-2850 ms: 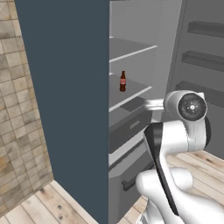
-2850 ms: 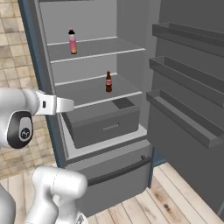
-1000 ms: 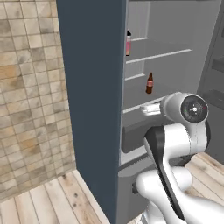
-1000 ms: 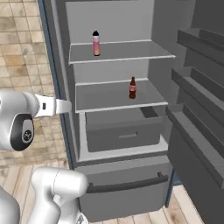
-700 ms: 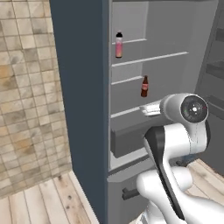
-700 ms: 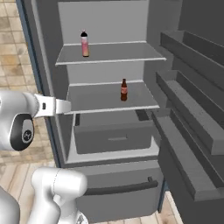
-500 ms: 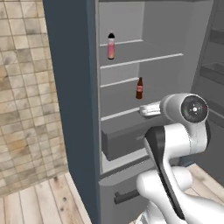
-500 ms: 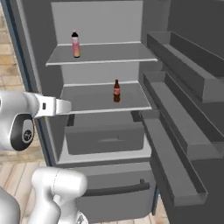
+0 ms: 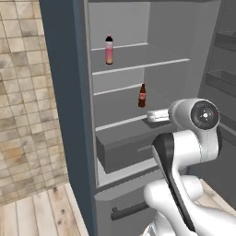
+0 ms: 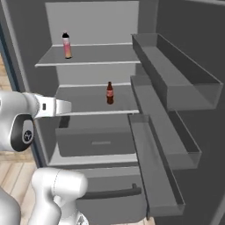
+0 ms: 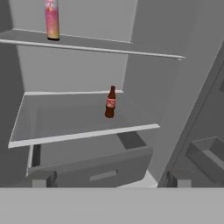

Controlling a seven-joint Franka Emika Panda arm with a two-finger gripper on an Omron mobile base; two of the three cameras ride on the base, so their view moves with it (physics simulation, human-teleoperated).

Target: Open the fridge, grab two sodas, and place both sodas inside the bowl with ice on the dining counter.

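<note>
The fridge (image 9: pixel 64 92) stands open, its grey shelves in full view. A dark-brown cola soda (image 9: pixel 142 96) (image 10: pixel 110 93) (image 11: pixel 110 102) stands upright on the middle shelf. The pink-orange soda (image 9: pixel 109 50) (image 10: pixel 66 45) (image 11: pixel 51 19) with a black cap stands on the shelf above, further left. In the hand view my gripper (image 11: pixel 109 181) is open and holds nothing. It looks straight at the cola, still well short of the shelf edge. The bowl and the dining counter are out of view.
The open door's deep shelves (image 10: pixel 176 88) jut out on the right, close to the arm's path. A grey crisper drawer (image 9: pixel 124 150) sits below the middle shelf, above the bottom drawer's bar handle (image 10: pixel 110 193). A tiled wall (image 9: pixel 23 115) and wooden floor (image 9: pixel 37 212) lie left.
The base has driven closer and turned, so the fridge interior now sits more central and larger. Both sodas stay on their shelves. The gripper remains open.
</note>
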